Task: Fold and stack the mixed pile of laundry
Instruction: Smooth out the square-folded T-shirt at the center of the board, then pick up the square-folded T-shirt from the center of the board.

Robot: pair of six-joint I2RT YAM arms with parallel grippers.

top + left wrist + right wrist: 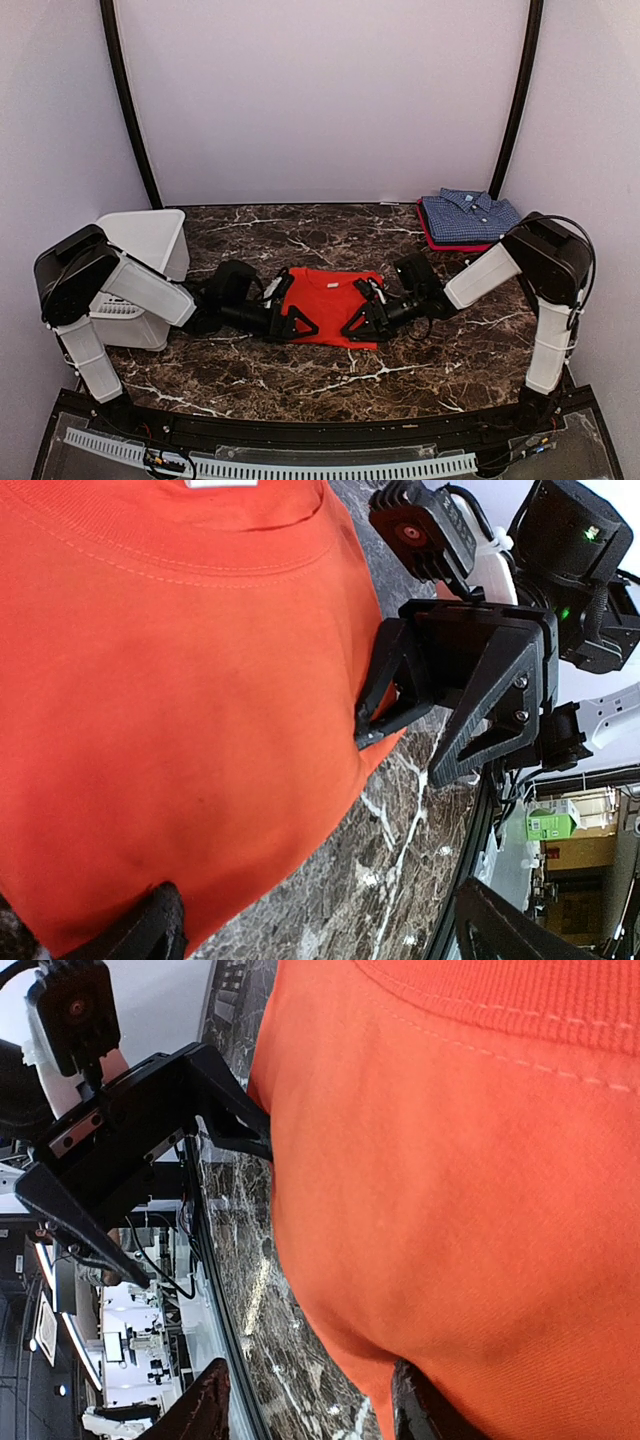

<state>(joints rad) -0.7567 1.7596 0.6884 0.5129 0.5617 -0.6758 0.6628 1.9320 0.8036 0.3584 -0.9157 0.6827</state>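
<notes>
The plain orange-red shirt (pixel 330 297) lies folded flat at the table's middle. It fills the left wrist view (pixel 170 700) and the right wrist view (pixel 470 1210). My left gripper (pixel 298 324) is open at the shirt's near left edge, one finger (pixel 145 930) at the cloth and the other over bare table. My right gripper (pixel 363 322) is open at the near right edge, one finger (pixel 425 1415) against the cloth. Neither holds anything. The blue-and-white checked shirt (pixel 468 215) lies folded at the back right.
A white slotted basket (pixel 140 255) stands at the left, beside my left arm. A red cloth edge (pixel 428 238) shows under the checked shirt. Dark marble table (pixel 300 375) runs in front of the shirt to the black front rail.
</notes>
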